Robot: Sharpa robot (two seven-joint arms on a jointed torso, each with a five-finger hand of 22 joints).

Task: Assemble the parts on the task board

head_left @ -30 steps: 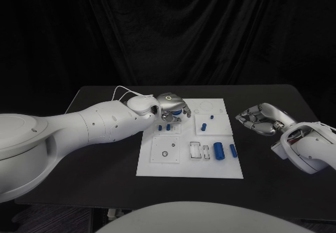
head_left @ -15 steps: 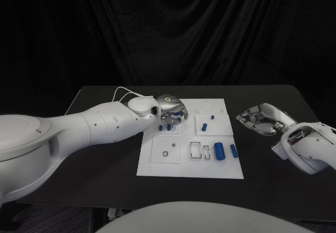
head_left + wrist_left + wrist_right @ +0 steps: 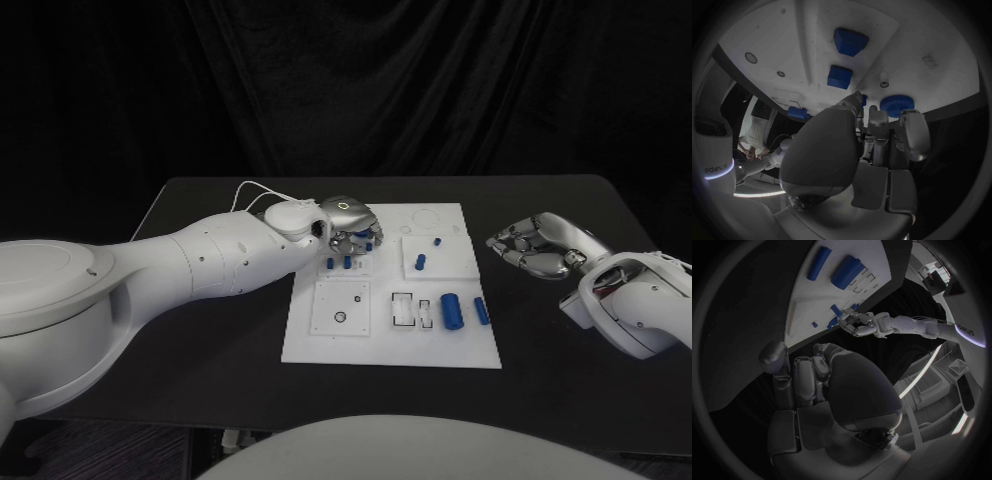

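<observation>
Left hand [image 3: 351, 222], fingers curled over the board's [image 3: 325, 345] far-left corner, grip unclear; right hand [image 3: 531, 246] curled empty beside board; blue pegs [image 3: 346, 262] look light, rigid, slippery—pinch sides.

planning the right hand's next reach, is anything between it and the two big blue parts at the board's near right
Nothing visible. The right hand hovers off the task board's right edge, and only bare table and board lie between it and the parts.

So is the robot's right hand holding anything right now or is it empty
Empty. The right hand hangs off the task board, fingers curled in with nothing between them.
</observation>
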